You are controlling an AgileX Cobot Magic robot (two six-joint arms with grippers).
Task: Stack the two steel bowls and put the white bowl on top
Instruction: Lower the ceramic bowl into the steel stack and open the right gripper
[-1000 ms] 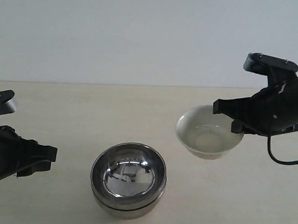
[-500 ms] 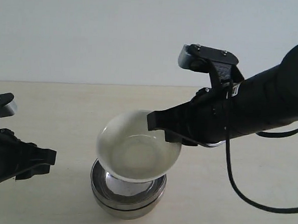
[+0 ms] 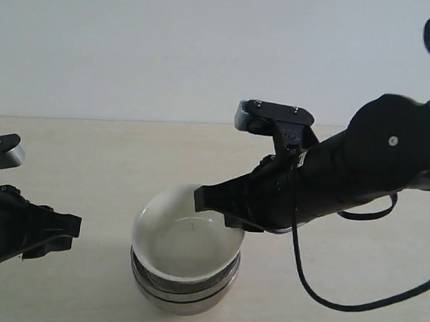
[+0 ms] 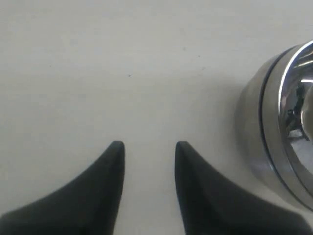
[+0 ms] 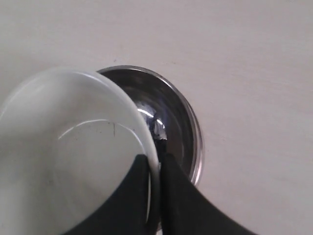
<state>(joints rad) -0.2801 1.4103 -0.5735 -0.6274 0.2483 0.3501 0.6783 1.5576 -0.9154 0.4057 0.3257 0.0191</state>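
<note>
The two steel bowls (image 3: pixel 183 290) sit nested one inside the other on the table at front centre. Their shiny rim (image 5: pixel 193 132) also shows in the right wrist view, and their side (image 4: pixel 274 142) in the left wrist view. The white bowl (image 3: pixel 182 242) is held just above the top steel bowl, slightly tilted. My right gripper (image 3: pixel 230 218) is shut on the white bowl's rim (image 5: pixel 152 147), one finger inside and one outside. My left gripper (image 4: pixel 149 149) is open and empty over bare table, to the left of the stack (image 3: pixel 53 228).
The pale wooden table (image 3: pixel 114 163) spreads around the stack, with a plain white wall behind. The right arm's black cable (image 3: pixel 337 301) loops down over the table at the right.
My right gripper has carried the white bowl from the right side across to the steel stack and now holds it just above the top steel bowl. The left gripper has stayed put.
</note>
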